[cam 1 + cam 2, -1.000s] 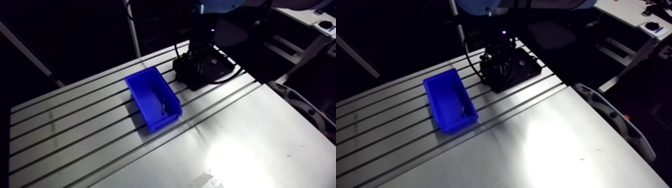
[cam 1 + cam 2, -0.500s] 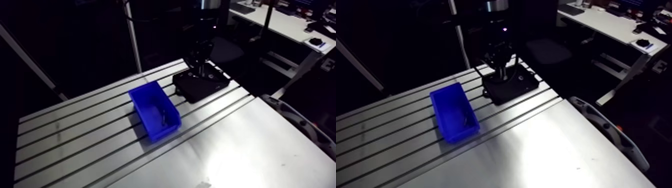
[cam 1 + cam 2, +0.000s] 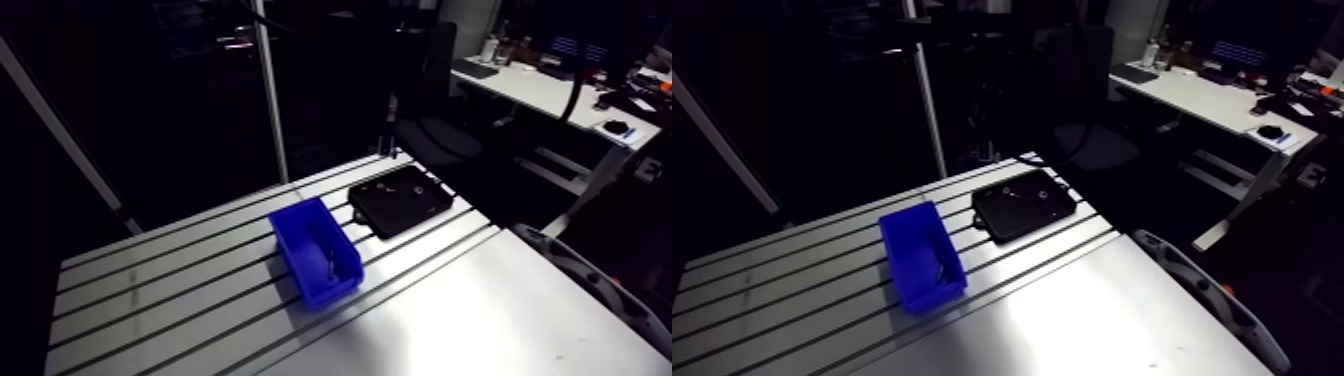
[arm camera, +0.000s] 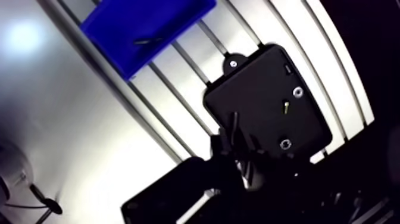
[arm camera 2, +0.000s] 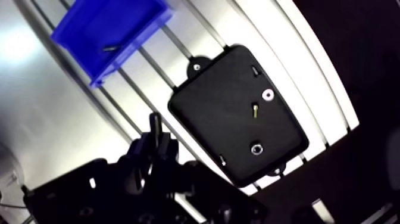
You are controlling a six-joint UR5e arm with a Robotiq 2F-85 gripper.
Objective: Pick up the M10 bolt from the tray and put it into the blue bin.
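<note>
Bolt (image 5: 255, 111): judged stiff metal, small and light, with a smooth round shank that is likely to roll or slip. I'd pinch it across the shank at mid-length, fingers square to its axis.

Look: short, pale brass sheen, lying flat.

Location: near the middle of the black tray (image 5: 208, 119), between two rings (image 5: 268, 94), touching neither.

Tray sits at the tabletop's (image 4: 71, 119) far corner, with the bin (image 4: 113, 24) just beside it, toward the middle. A dark slim piece (image 4: 147, 40) lies in the bin.

Gripper (image 5: 156, 140) hangs above the tray's edge. I cannot tell whether its fingers are open or closed.
</note>
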